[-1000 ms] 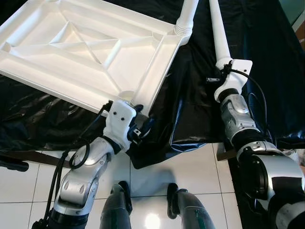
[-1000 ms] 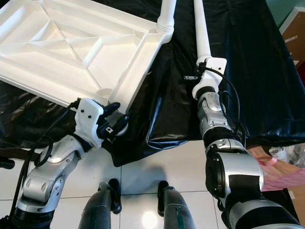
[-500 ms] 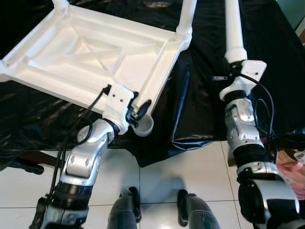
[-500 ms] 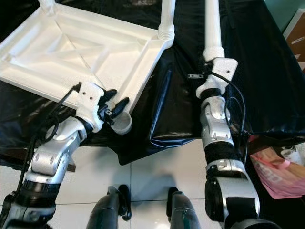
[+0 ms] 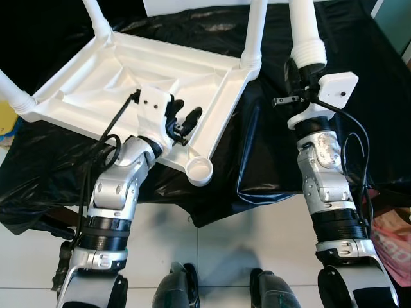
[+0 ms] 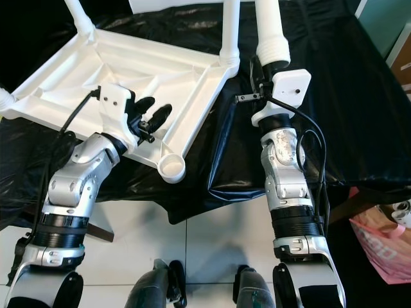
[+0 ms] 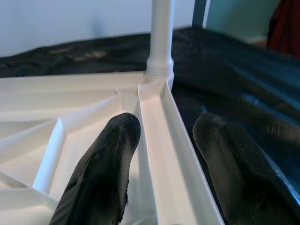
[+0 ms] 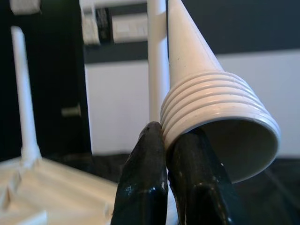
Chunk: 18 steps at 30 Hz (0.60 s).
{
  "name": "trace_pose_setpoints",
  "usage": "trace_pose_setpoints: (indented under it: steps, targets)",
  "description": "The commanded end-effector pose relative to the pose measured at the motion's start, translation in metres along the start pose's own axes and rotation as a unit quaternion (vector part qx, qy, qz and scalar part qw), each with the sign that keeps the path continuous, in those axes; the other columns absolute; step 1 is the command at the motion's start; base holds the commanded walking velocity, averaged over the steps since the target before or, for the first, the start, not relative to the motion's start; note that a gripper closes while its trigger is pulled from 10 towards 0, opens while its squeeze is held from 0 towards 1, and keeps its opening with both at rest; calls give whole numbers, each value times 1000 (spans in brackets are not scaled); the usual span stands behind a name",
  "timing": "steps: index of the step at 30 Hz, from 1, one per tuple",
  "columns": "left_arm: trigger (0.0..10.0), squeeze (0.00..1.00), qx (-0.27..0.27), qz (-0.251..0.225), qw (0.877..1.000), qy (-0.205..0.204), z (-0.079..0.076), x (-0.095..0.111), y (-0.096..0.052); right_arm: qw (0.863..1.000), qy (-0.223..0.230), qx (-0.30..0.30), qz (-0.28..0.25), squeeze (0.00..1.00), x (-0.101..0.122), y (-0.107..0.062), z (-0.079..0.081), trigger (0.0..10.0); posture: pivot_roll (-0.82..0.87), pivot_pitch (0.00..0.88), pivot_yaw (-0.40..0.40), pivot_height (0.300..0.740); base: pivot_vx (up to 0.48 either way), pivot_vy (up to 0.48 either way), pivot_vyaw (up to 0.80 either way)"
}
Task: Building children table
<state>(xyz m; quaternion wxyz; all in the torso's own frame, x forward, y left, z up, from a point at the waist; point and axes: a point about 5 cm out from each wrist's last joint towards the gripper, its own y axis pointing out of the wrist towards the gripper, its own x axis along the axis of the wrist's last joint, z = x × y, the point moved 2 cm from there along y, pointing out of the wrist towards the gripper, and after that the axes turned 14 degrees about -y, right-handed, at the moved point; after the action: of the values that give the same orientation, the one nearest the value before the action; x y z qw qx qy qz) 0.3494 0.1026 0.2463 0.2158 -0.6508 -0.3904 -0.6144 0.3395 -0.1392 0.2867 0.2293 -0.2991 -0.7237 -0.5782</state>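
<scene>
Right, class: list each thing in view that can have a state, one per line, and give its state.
Tabletop: upside down on black sheet, three legs fitted.
Corner socket: empty, no leg yet.
Loose leg: held tilted away, threaded end toward the robot.
Left gripper: open, fingers above the tabletop.
Right gripper: shut on the loose leg's threaded end.

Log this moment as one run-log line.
left gripper: open, above tabletop | right gripper: shut on loose leg | corner socket: empty | three legs fitted
</scene>
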Motion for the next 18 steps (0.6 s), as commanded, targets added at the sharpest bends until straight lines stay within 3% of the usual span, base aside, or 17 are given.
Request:
trace_pose_setpoints:
  steps: [1, 2, 4, 5, 10, 15, 16, 18]
  targets:
    - [10000, 0, -12, -5, 1000, -13, 1, 1, -1, 999, 1, -5, -41, 0, 17, 3, -4, 10000, -57, 98, 72, 740, 0, 0, 0]
    - [10000, 0, -16, -12, 999, -32, 2, 4, -1, 998, 1, -5, -57, 0, 25, 6, -5, 10000, -58, 93, 70, 740, 0, 0, 0]
    - [10000, 0, -16, -12, 999, -32, 2, 4, -1, 998, 1, -5, -57, 0, 25, 6, -5, 10000, -58, 93, 70, 740, 0, 0, 0]
    - [10000, 1000, -20, -18, 999, -44, 3, 6, -1, 997, -1, -3, -71, 0, 31, 8, -6, 10000, -58, 92, 69, 740, 0, 0, 0]
    - [10000, 1000, -45, -62, 992, -105, 7, 26, 2, 994, 0, 36, -102, 0, 49, 14, 0, 10000, -59, 82, 64, 740, 0, 0, 0]
    - [10000, 1000, -50, -66, 990, -112, 7, 29, 4, 994, -2, 46, -101, 0, 48, 14, 3, 10000, -59, 82, 64, 740, 0, 0, 0]
    - [10000, 0, -93, -75, 981, -152, 2, 39, 9, 994, 8, 70, -86, 0, 42, 6, 10, 10000, -57, 75, 59, 740, 0, 0, 0]
    - [10000, 0, -110, -77, 977, -164, 0, 42, 11, 994, 12, 78, -80, 0, 40, 3, 12, 10000, -57, 75, 59, 740, 0, 0, 0]
